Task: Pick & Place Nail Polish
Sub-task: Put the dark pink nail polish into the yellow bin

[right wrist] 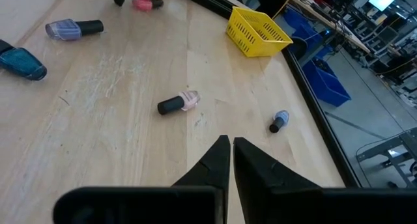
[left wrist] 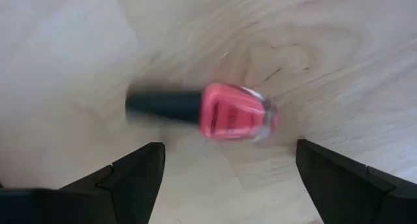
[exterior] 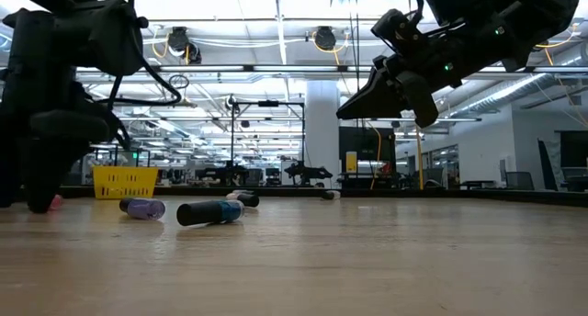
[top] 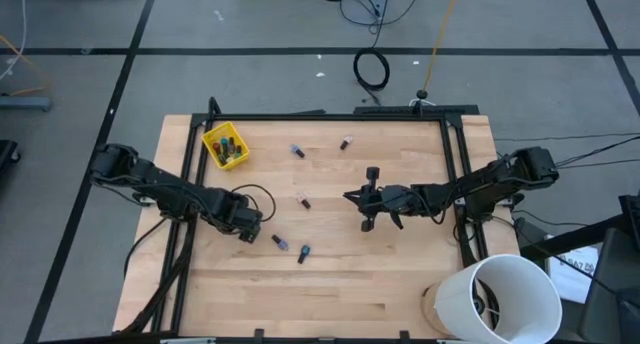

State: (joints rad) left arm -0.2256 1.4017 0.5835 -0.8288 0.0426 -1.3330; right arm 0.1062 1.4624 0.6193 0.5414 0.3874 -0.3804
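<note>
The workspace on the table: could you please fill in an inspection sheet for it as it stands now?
Surface: wooden table inside a black frame.
Job's things: pink bottle lying on its side between the left gripper's fingers; purple bottle and blue bottle lying close by; three more lie scattered mid-table; several sit in the yellow bin.
Clutter: white bucket at the table's near right corner.
Grippers: left gripper open, low over the pink bottle; right gripper shut, empty, raised above mid-table.
Cables: coiled black cable on the floor beyond the table.
Surroundings: open workshop hall; no person seen.
</note>
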